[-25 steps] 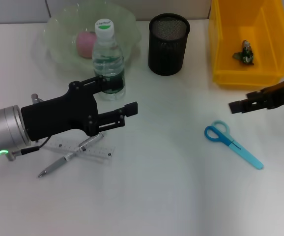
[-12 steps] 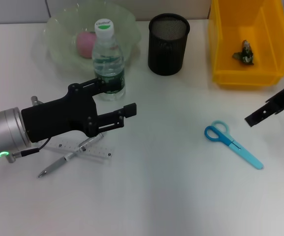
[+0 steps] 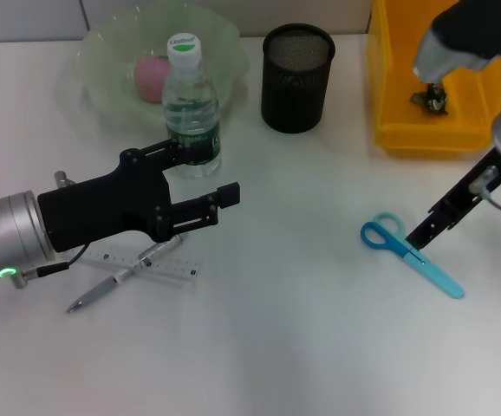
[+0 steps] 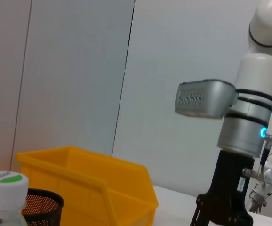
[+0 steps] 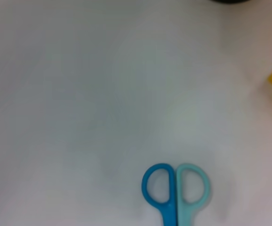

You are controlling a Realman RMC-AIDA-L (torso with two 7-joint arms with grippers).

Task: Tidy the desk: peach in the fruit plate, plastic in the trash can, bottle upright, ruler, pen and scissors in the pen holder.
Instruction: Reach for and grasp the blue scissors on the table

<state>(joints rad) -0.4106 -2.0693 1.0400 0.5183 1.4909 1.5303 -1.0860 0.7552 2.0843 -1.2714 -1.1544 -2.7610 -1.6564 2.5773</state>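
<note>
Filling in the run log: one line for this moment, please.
right gripper: over scissors, not gripping | left gripper: idle near bottle | ruler, pen: on desk

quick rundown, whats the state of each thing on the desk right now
clear plastic water bottle: upright, capped
pink peach: in the pale green fruit plate
black mesh pen holder: upright
blue scissors: flat, closed
clear ruler: flat
silver pen: lying across ruler
plastic scrap: in the yellow bin

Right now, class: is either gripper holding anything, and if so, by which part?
Nothing is held. The left gripper hangs empty beside the bottle; the right gripper is over the scissors, which lie flat on the desk.
</note>
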